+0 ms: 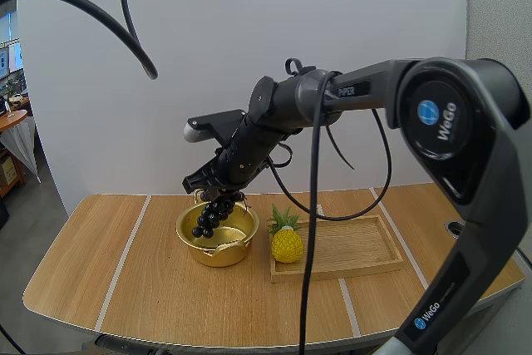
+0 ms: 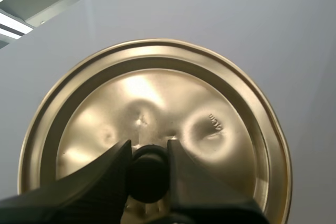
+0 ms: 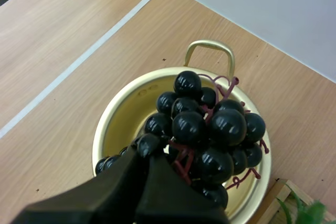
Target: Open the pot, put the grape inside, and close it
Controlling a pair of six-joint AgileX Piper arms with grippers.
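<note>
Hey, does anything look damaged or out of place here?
The lid looks dented: its gold surface shows several shallow dimples around the knob, which the left gripper pinches. Otherwise nothing stands out; the right gripper holds the grapes over the open pot.

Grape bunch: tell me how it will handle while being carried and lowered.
Probably floppy: the grapes hang in a loose string from the right gripper's jaws over the pot. The round, glossy berries look slippery, so they may slide when pushed. Likely light: a tip pinch alone holds it.
</note>
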